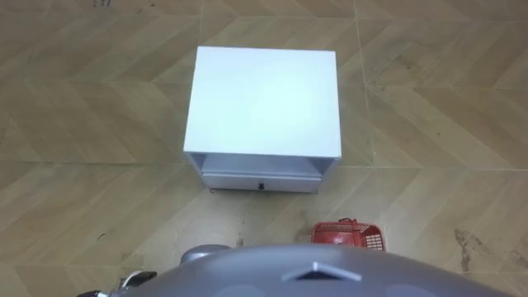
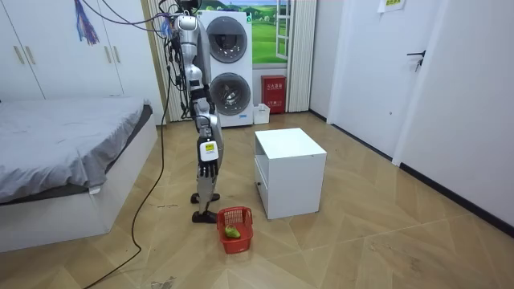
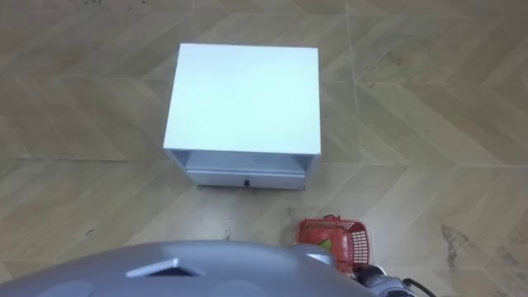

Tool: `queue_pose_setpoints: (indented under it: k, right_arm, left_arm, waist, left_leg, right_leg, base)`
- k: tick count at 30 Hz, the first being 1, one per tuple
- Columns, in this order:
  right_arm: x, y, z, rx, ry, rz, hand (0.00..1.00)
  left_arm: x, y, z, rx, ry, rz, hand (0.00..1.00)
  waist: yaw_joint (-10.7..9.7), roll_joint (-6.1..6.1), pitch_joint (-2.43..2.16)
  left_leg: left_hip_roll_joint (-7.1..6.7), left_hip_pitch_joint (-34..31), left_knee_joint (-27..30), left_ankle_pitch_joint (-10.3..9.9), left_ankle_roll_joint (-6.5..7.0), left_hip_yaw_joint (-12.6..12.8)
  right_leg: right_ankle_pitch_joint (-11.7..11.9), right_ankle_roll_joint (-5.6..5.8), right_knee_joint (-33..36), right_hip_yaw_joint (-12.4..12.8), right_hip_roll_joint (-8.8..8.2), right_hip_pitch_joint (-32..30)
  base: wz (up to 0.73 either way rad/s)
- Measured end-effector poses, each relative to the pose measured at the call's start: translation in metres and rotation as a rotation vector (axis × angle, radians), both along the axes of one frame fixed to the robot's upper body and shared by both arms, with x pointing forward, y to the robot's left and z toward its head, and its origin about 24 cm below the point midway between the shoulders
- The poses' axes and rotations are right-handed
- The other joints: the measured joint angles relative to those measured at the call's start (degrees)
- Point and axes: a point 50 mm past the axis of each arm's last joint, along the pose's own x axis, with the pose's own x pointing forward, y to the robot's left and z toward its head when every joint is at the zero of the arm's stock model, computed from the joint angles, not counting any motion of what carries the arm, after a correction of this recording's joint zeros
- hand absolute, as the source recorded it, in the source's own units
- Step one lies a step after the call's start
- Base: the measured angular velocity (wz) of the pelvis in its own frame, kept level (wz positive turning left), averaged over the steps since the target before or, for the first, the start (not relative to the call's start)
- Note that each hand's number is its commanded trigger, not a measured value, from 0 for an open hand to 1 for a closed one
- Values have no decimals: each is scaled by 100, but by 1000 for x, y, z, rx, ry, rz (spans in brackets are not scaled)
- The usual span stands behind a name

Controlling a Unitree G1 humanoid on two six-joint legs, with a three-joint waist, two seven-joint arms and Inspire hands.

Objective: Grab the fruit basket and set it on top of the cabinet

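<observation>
Left eye view: 1 white cabinet (image 1: pixel 262 99), boxy, with a smooth flat top. It has an open slot above 1 drawer (image 1: pixel 261 183) that carries a small dark knob. Floor (image 1: pixel 82 124): matt wood-look boards in a chevron pattern. Fruit basket (image 1: pixel 348 234): red plastic with lattice walls, rectangular, on the floor near the cabinet's front right corner and apart from it. The left robot hand (image 1: pixel 132 282) is a dark sliver at the bottom edge, and I cannot tell its state.

Right eye view: same layout, with a green patch inside the basket.

Room view: the robot stands upright facing the cabinet, the basket on the floor just beside its feet. 1 green fruit (image 2: pixel 231 232) lies in the basket. The right robot hand (image 2: pixel 208 170) hangs at its side, fingers loose and straight, holding nothing.
</observation>
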Motion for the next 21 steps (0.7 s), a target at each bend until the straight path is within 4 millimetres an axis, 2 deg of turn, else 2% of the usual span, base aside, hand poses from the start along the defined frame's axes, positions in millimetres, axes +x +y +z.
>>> queue_pose_setpoints:
  k: [21]
  right_arm:
    - [3,-1,0,-13,-24,-19,0]
  left_arm:
    - [-1,1,0,22,-12,0,0]
  waist:
    - [17,22,-10]
  left_leg:
    - [1,17,0,-1,-1,-10]
  right_leg:
    - [-3,-2,-8,-18,-3,12]
  base:
    - [0]
